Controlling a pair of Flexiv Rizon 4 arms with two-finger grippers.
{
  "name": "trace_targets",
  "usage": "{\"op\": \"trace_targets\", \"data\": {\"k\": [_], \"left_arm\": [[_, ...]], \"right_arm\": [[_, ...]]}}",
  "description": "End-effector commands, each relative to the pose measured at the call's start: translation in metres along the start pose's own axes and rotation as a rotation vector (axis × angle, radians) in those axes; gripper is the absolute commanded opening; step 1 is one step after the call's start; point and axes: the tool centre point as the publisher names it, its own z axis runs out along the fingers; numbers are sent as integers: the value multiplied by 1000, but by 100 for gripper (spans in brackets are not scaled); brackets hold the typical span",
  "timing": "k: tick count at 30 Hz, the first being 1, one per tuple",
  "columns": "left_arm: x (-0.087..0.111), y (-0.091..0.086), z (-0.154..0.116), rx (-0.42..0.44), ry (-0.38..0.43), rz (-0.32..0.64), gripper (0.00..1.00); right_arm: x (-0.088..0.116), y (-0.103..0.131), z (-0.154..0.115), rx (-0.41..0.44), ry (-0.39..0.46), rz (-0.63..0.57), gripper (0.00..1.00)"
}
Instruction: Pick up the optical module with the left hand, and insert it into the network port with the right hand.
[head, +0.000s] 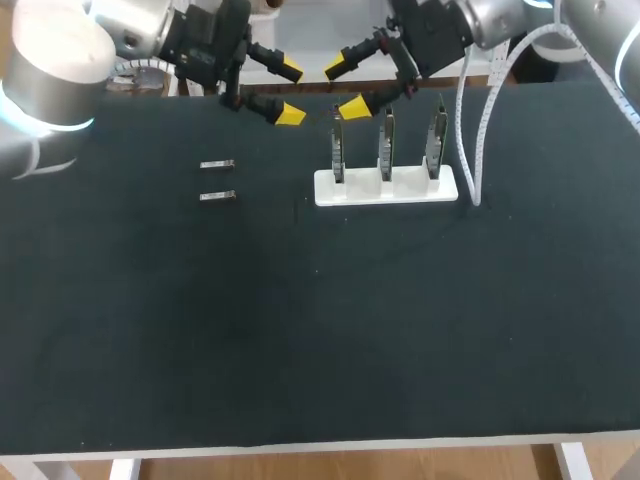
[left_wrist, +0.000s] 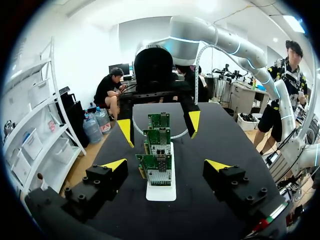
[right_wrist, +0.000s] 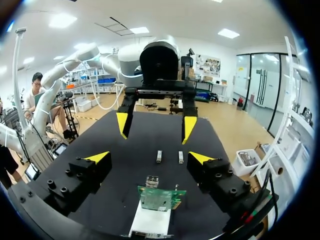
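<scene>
Your two optical modules (head: 217, 165) lie on the table (head: 300, 330), well left of the white holder (head: 386, 190) — three green boards (left_wrist: 157, 170) stand in it, print too small to read. Left gripper (head: 289, 93) and right gripper (head: 343, 87) hang wide open, empty.

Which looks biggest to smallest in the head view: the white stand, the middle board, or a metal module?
1. white stand
2. middle board
3. nearer metal module; the farther module looks the same.
</scene>
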Motion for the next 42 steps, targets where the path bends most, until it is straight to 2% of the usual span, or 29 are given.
{"op": "trace_targets", "data": {"k": [1,5,6,8,30,42], "left_arm": [[-1,1,0,2,5,0,100],[-1,1,0,2,5,0,100],[-1,1,0,2,5,0,100],[-1,1,0,2,5,0,100],[-1,1,0,2,5,0,100],[-1,1,0,2,5,0,100]], "right_arm": [[-6,-11,0,-115,17,-7,100],[-6,-11,0,-118,20,-9,100],[-6,-11,0,-118,20,-9,71],[-6,-11,0,-118,20,-9,0],[-6,-11,0,-118,20,-9,0],[5,-6,2,-112,8,17,0]]}}
